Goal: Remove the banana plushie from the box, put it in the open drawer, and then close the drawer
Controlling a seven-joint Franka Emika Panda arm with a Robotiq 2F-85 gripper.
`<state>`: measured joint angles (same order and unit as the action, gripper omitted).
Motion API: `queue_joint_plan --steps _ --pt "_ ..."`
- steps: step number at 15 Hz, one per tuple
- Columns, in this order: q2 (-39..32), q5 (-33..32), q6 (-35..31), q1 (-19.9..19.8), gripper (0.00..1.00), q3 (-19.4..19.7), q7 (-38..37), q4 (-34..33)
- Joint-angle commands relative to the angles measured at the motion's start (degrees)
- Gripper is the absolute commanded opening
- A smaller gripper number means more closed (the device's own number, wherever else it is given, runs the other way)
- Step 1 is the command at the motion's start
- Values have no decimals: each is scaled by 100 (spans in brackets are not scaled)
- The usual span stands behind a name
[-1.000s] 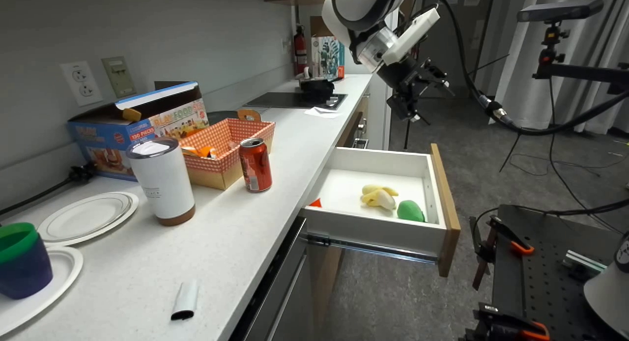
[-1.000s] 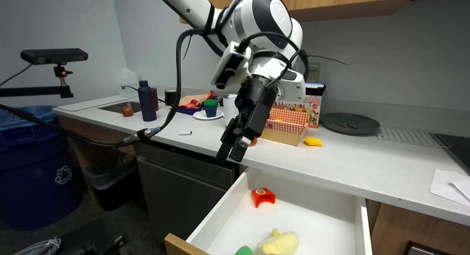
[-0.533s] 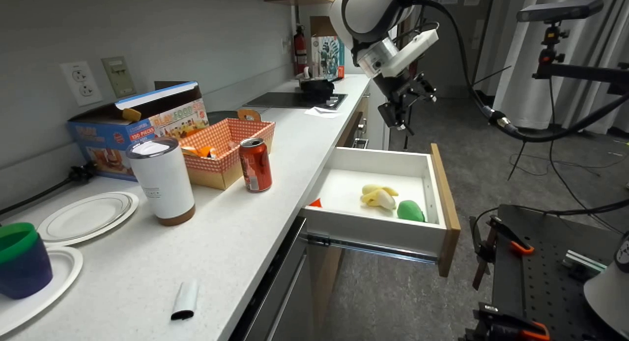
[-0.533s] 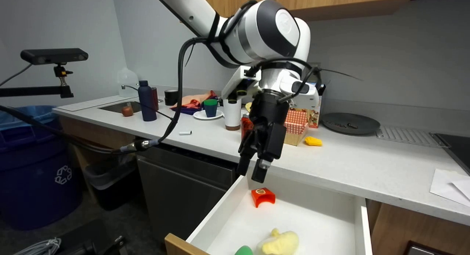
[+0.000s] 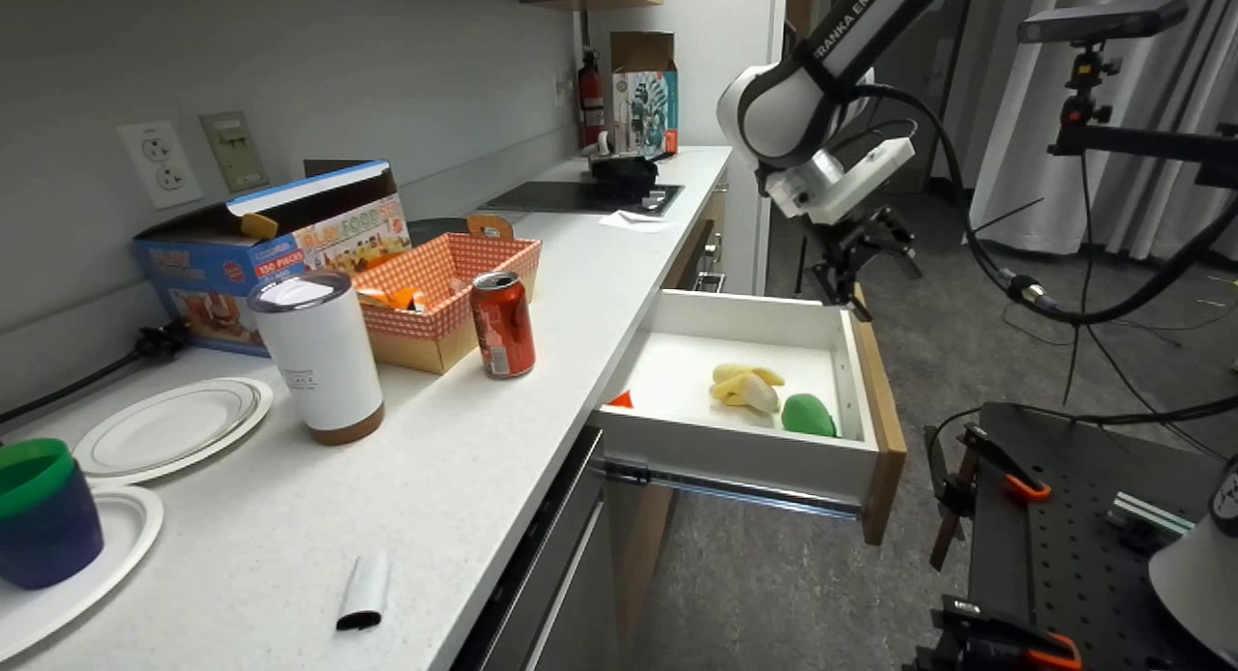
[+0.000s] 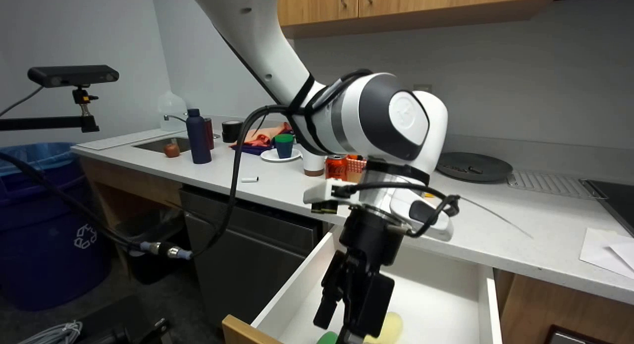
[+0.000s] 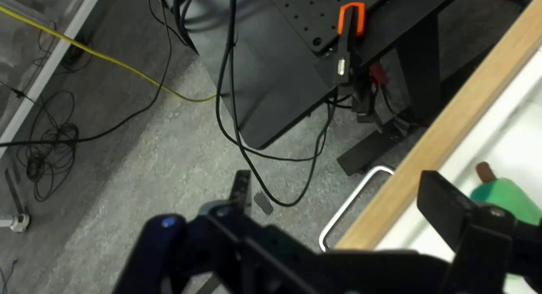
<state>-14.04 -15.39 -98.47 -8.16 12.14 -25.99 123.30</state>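
The pincer (image 7: 340, 196) sank; the banana plushie (image 5: 746, 389) lies apart.

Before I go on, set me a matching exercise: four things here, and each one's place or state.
1. banana plushie
2. drawer
3. gripper
4. red can

A. upright on the counter
B. pulled out, showing its white inside
C. jaws apart
D. lying in the drawer beside the green object

Pairs: 1-D, 2-B, 3-C, 4-A

Past the front edge of the smooth counter (image 5: 435, 497), the drawer (image 5: 735, 453) is showing a wood front (image 5: 885, 429) and shiny metal handle (image 7: 348, 203); the banana plushie (image 5: 745, 389) is looking like matt cloth.
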Motion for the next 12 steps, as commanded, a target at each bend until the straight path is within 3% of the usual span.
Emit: queue_joint_plan --steps 1,12 --pt "-105 -116 -47 -198 100 225 71 210" --pt "-837 203 144 -299 100 296 173 116"
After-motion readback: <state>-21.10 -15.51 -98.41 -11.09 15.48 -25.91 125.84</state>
